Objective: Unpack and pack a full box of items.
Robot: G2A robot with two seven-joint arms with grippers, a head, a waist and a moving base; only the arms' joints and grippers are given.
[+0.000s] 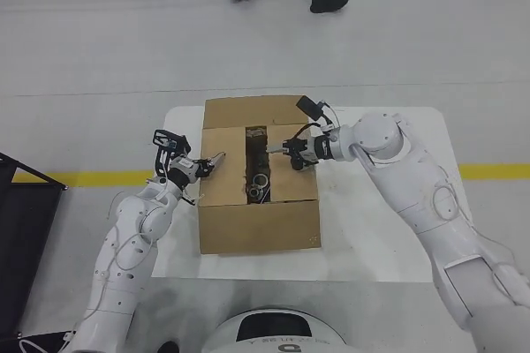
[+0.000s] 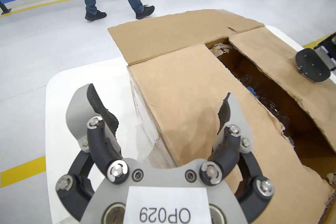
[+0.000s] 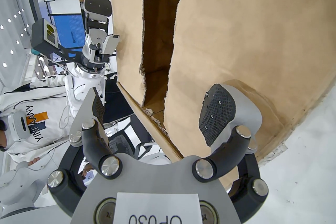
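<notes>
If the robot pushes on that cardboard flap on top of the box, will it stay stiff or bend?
It will probably bend: the flap is thin cardboard with a ragged, torn edge. Pushed near the gap, it would likely fold down into the box, since that edge looks unsupported. It seems light, so the open left gripper could likely lift it easily.

On table [image 1: 358, 243] — box [image 1: 259, 228], items [image 1: 260, 187] inside (under parted flaps [image 1: 223, 168]).

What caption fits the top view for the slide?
Top view: left gripper open at the cardboard box edge, right gripper open over the gap between its top flaps; items visible inside.
</notes>
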